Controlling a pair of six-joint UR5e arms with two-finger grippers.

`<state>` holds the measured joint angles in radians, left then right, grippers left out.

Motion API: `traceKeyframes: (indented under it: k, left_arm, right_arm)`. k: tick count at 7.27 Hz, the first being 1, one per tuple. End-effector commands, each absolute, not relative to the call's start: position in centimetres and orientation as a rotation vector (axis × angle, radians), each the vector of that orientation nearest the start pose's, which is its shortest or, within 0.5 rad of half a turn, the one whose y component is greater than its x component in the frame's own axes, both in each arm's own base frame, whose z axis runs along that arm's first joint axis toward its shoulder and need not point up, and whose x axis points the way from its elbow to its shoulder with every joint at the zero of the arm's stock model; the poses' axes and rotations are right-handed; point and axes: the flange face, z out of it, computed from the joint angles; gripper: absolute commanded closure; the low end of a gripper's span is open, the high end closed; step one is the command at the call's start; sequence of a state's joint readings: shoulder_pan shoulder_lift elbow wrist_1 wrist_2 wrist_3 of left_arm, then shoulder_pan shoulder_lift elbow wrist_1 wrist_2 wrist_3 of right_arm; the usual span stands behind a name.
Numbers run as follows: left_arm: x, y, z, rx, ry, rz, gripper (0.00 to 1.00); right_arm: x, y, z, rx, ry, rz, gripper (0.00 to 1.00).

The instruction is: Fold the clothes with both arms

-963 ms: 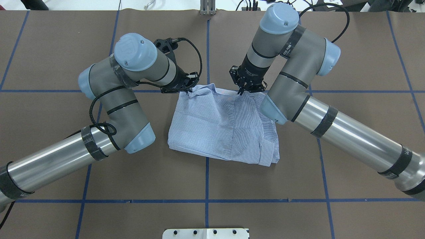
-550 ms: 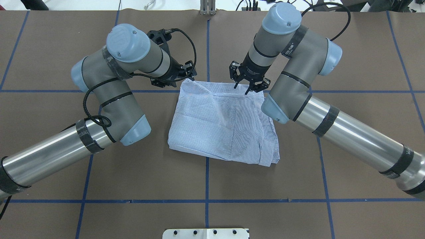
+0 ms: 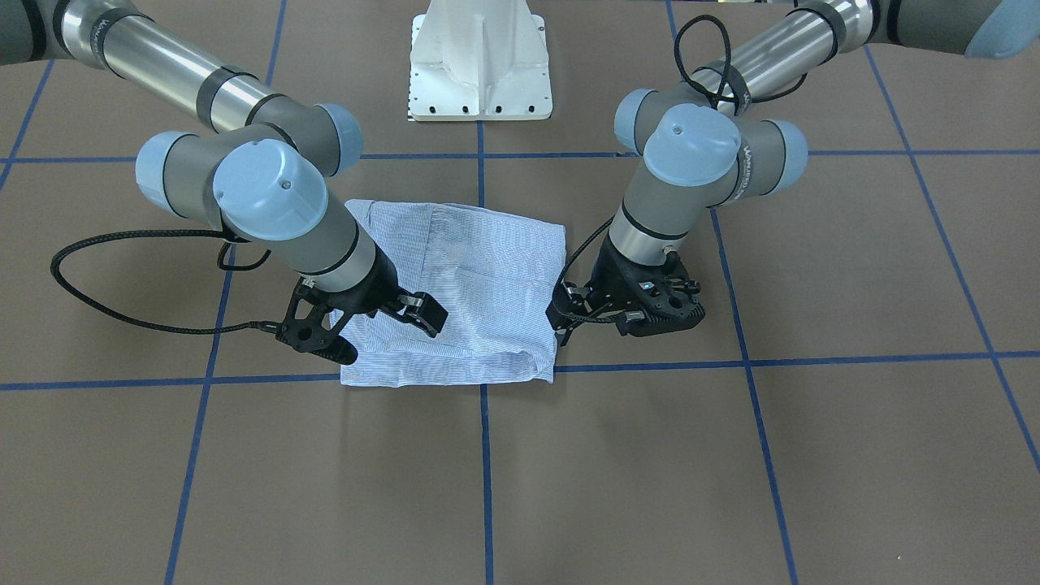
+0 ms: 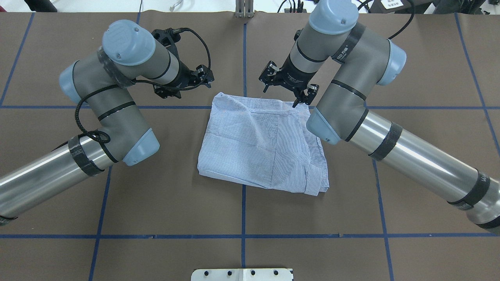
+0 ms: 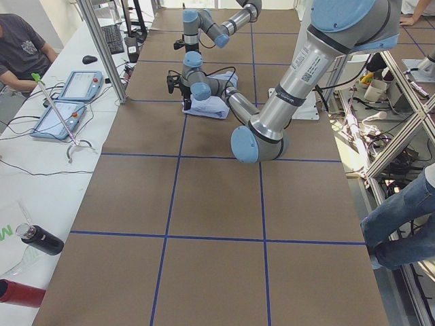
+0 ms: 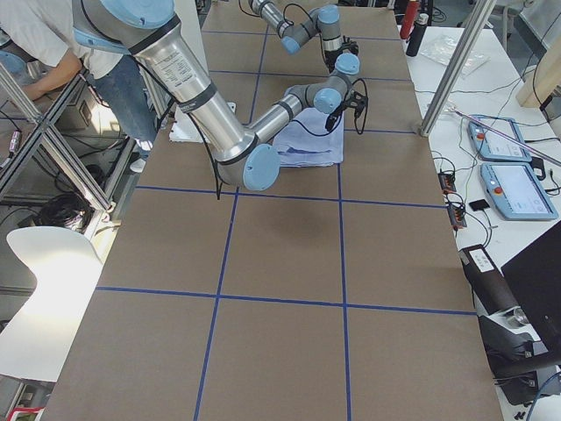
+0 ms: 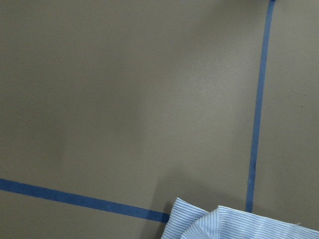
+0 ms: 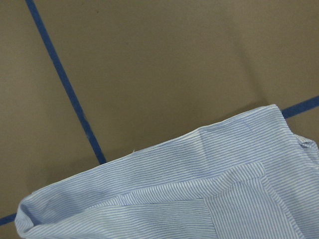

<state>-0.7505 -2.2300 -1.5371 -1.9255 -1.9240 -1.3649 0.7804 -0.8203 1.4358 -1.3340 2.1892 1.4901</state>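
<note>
Centrally, we see the striped shirt [image 4: 261,148] lying folded into a rough rectangle on the brown table [image 4: 156,195], straddling the middle blue tape line [image 4: 243,218]. We place the left gripper [image 4: 207,76] just beyond the shirt's far left corner, clear of the cloth, its fingers spread and holding nothing. We place the right gripper [image 4: 281,95] at the far right edge, fingers wide apart and likewise empty. One of its fingertips overlaps the hem in the overhead view, though we cannot tell whether it touches. Both wrist cameras show the cloth's edge against the table.
</note>
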Motion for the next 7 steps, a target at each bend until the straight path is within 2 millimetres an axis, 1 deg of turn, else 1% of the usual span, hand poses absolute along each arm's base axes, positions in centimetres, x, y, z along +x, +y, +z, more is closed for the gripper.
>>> traceKeyframes:
  k: [1,2,3,4,5,6,7]
  left_arm:
    - [36.3,-53.8,24.7,0.239,0.950,-0.220,0.00]
    - [31.5,-55.1,26.8,0.260,0.907,-0.177,0.00]
    - [27.2,-56.5,29.9,0.314,0.852,-0.093,0.00]
    - [21.6,-58.2,32.2,0.374,0.801,-0.021,0.00]
    - [15.8,-58.9,35.1,0.384,0.782,0.012,0.00]
    - [10.2,-58.3,39.5,0.384,0.741,0.042,0.00]
    - [6.3,-56.5,45.0,0.387,0.667,0.145,0.00]
  right_arm:
    - [-41.7,-57.5,24.0,-0.064,-1.009,0.293,0.00]
    - [-37.8,-58.0,27.8,-0.009,-0.981,0.242,0.00]
    - [-34.7,-58.9,31.0,0.030,-0.950,0.197,0.00]
    - [-30.0,-60.5,33.3,0.057,-0.922,0.177,0.00]
    - [-24.3,-62.2,35.3,0.060,-0.887,0.129,0.00]
    - [-19.1,-63.3,38.2,0.082,-0.828,0.048,0.00]
    - [-14.4,-62.7,42.1,0.094,-0.777,-0.050,0.00]
